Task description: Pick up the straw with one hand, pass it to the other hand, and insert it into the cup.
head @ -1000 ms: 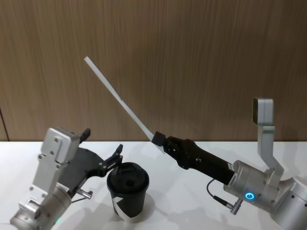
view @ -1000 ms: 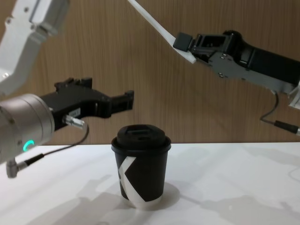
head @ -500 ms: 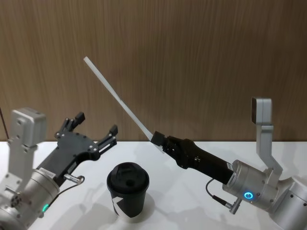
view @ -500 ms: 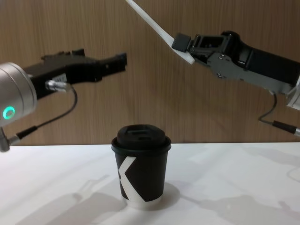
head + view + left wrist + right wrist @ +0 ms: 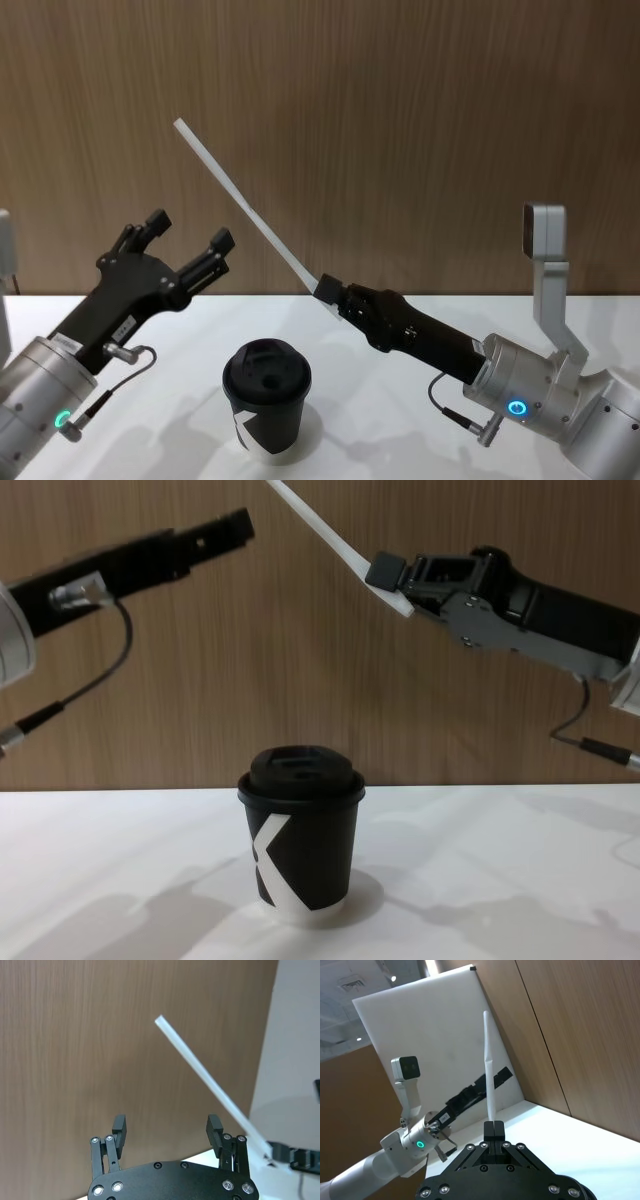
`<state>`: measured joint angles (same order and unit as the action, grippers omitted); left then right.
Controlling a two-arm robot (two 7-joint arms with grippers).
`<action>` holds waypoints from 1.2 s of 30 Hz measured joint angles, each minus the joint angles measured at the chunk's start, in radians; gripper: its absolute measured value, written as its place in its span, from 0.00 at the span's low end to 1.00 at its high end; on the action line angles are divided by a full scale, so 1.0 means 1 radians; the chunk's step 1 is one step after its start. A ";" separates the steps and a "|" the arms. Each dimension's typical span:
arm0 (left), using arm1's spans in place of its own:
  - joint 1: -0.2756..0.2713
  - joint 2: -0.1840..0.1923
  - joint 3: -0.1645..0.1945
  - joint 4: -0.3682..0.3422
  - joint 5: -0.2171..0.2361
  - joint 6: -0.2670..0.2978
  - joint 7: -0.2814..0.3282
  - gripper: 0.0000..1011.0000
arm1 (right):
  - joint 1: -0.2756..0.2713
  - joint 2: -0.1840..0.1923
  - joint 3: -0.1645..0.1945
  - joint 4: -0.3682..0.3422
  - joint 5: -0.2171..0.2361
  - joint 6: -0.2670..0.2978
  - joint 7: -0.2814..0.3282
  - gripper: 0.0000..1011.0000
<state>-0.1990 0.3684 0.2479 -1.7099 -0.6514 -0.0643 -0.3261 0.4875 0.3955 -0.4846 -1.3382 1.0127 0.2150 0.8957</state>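
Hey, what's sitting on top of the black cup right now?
A black lid closes the cup. The straw is up in the air, clamped by the right pincer; the open left pincer hovers left of it. The lid hides whatever is inside the cup.
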 joint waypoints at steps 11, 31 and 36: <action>0.001 0.008 -0.032 0.016 -0.144 0.005 -0.124 0.99 | 0.001 0.000 0.000 0.000 0.000 0.000 0.000 0.00; -0.030 0.003 -0.032 0.095 -0.312 0.043 -0.262 0.99 | 0.001 0.000 0.000 0.000 0.000 0.000 0.000 0.00; -0.048 -0.005 -0.019 0.123 -0.347 0.057 -0.301 0.99 | 0.001 0.000 0.000 0.000 0.000 0.000 0.000 0.00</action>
<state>-0.2467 0.3638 0.2285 -1.5871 -0.9987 -0.0073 -0.6272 0.4880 0.3956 -0.4846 -1.3379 1.0127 0.2150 0.8957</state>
